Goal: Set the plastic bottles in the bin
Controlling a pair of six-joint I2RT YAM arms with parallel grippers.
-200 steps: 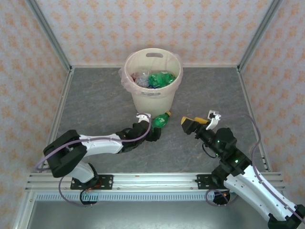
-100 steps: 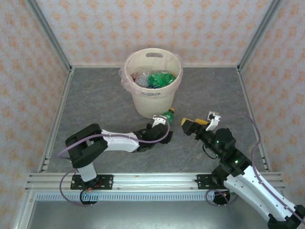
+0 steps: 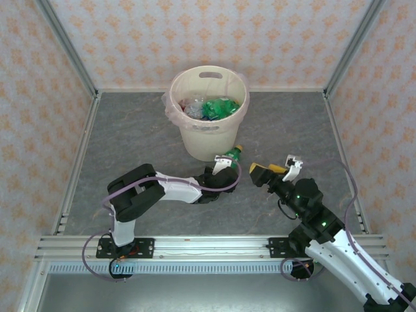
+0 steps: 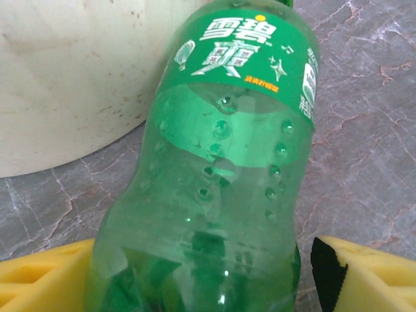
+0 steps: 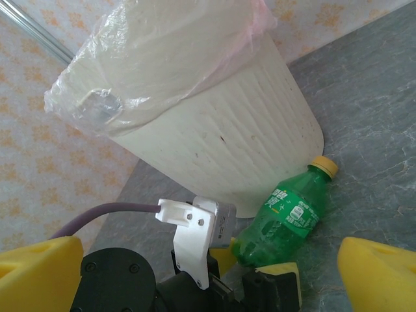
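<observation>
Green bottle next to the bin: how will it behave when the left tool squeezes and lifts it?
Bottle looks empty, no liquid line showing, so probably light. Its thin dimpled wall will likely dent between the pads of the left tool. It lies on its side beside the bin; round body, so a nudge may roll it.

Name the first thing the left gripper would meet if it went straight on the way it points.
The green bottle: its base lies between the left gripper's open fingers. Beyond it stands the bin, though the depth between them is unclear.
</observation>
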